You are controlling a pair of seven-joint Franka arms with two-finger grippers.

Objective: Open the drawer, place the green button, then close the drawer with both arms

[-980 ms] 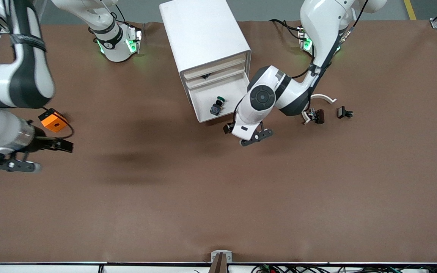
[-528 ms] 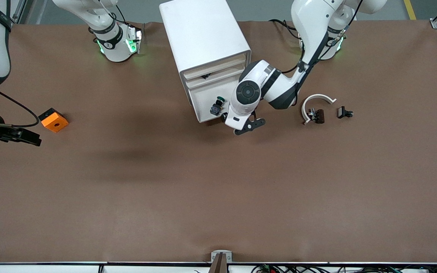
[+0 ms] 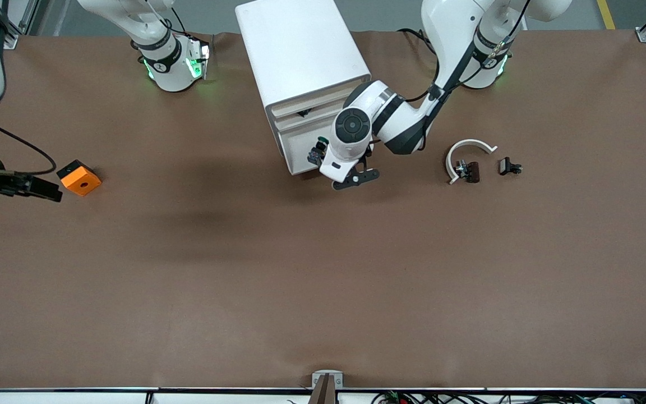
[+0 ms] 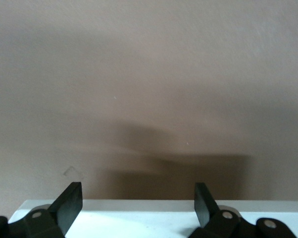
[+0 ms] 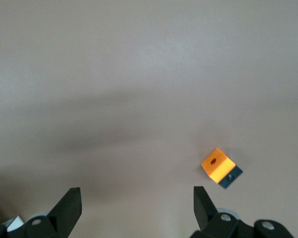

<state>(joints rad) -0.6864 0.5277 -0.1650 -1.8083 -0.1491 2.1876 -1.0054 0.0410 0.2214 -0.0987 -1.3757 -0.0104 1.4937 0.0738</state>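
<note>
orange block [image 3: 79,178] near right arm's end, white curved piece [image 3: 467,147], two dark clips [image 3: 509,166]

Drawer [image 3: 300,152]: shallow white tray, pulled partway out of white cabinet [image 3: 300,50], third of four. Button [image 3: 318,154]: green cap, dark blocky body, lying tilted inside the drawer near its front edge, partly hidden by the left arm's wrist.
</note>
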